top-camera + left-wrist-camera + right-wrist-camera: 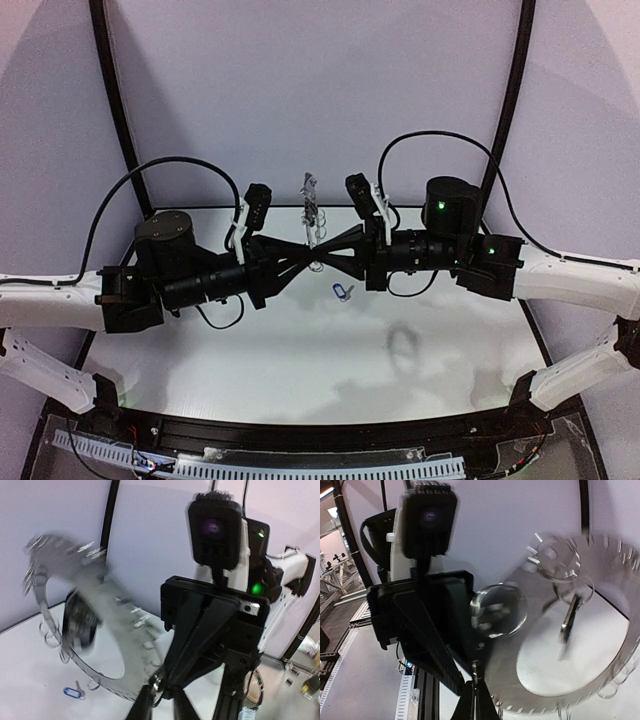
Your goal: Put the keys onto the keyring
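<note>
The keyring point(309, 205) stands upright above the table's middle, edge-on from above. In the wrist views it is a blurred grey toothed disc point(120, 645) point(605, 575) with wire loops. My right gripper point(322, 256) point(476, 690) is shut on its lower rim. My left gripper point(305, 257) point(166, 705) meets it tip to tip, its fingers point(145, 705) slightly apart around a small silver loop point(157, 685) at the rim. One of the keys, with a blue tag point(343, 291) point(74, 693), lies on the table. A dark narrow key point(566, 625) hangs from a loop.
The white table point(300, 350) ends in a black rail and cable tray point(300, 462) at the near edge. Curved black poles point(118, 90) point(512, 90) rise on both sides against the white backdrop. The ring's shadow point(403, 348) falls right of centre.
</note>
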